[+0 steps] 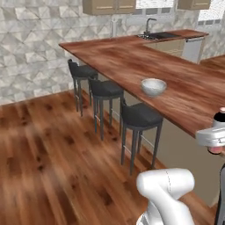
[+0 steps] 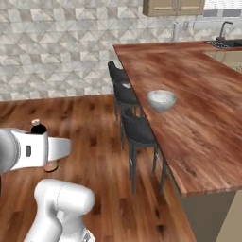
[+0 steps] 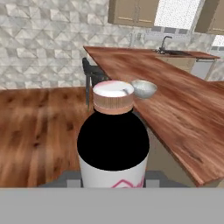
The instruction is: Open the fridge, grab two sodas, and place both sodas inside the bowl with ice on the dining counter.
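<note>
My gripper (image 3: 113,180) is shut on a soda (image 3: 113,140), a dark cola bottle with a white and red label and a brownish cap, held upright. From the base the soda (image 1: 219,118) shows above and below the white hand (image 1: 214,137) at the right edge, and the same soda (image 2: 38,128) pokes out over the hand (image 2: 35,150) at the left. The whitish bowl with ice (image 1: 153,86) (image 2: 161,99) (image 3: 143,89) sits near the front edge of the dining counter (image 1: 132,61) (image 2: 203,123) (image 3: 188,113), ahead of the soda. The fridge is out of view.
Three dark stools (image 1: 139,115) (image 2: 137,132) line the counter's near side, below the bowl. A sink with a faucet (image 1: 157,35) (image 2: 229,42) lies at the counter's far end. Open wooden floor (image 1: 44,149) spreads to the left before a tiled wall.
</note>
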